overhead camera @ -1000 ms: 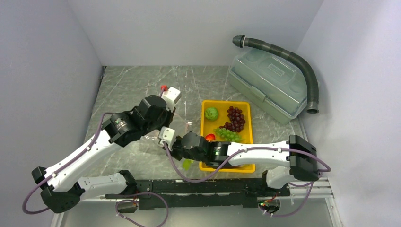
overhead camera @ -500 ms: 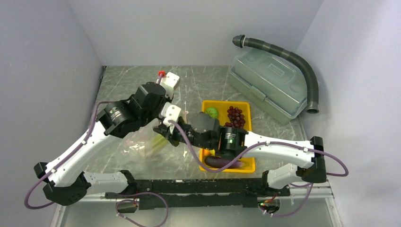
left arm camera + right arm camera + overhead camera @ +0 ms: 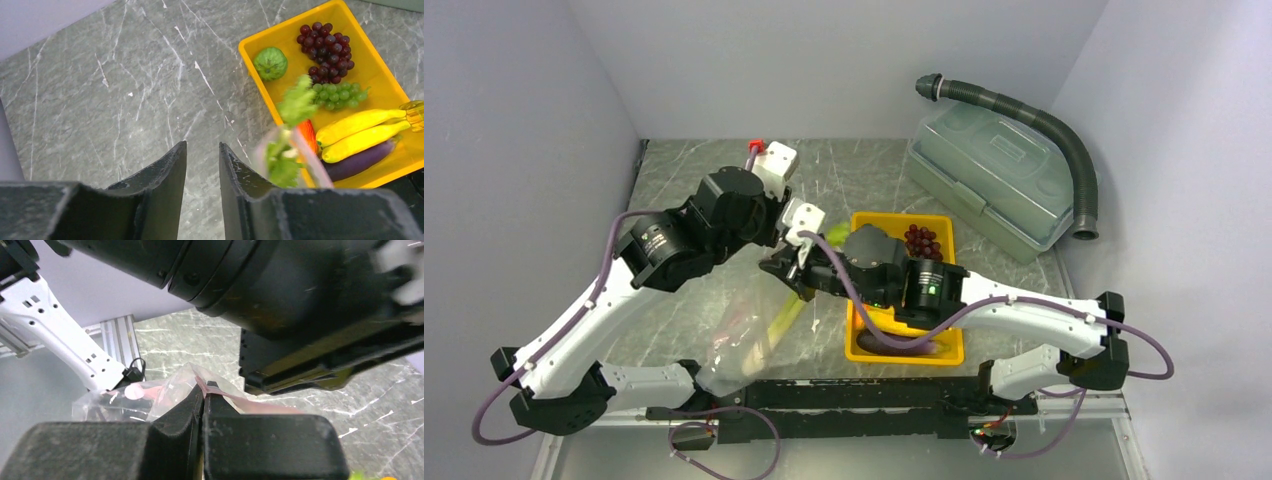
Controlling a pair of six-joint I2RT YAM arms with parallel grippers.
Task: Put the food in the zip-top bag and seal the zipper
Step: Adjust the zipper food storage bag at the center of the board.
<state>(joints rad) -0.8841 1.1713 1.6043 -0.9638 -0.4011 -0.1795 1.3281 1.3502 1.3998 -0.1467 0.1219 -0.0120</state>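
Left arm raised over the left half of the grey marble tabletop (image 3: pixel 125 90). Left pincer (image 3: pixel 202 147): jaws narrowly apart, bare tabletop showing through the gap, nothing between them.

Zip-top bag (image 3: pixel 744 340): held up by its mouth just right of the left pincer, hanging slantwise toward the near edge. Cannot tell whether its lower end rests on the tabletop. Green leafy stalks (image 3: pixel 782 318) lie inside it, running along its length. In the left wrist view the leafy end shows at the bag mouth, blurred.

Right pincer (image 3: pixel 204 390): jaws pressed together on the zipper (image 3: pixel 225 397), so this pincer carries the bag. Crinkled clear plastic bunches just beyond the fingertips.

Yellow tray (image 3: pixel 372 60): right of the bag, on the tabletop, partly under the right arm. Contents, far end to near end:
- round green fruit (image 3: pixel 270 63) in the far left corner
- dark red grapes (image 3: pixel 325 47) beside it
- green grapes (image 3: pixel 340 95) just nearer
- two yellow squash (image 3: pixel 357 132) side by side
- purple eggplant (image 3: pixel 362 160) touching the nearer squash
- red pepper (image 3: pixel 307 136) at the tray's left wall, partly behind the blurred bag mouth

Far right: grey-green lidded box (image 3: pixel 994 180), with a dark ribbed hose (image 3: pixel 1049 125) arching over it.
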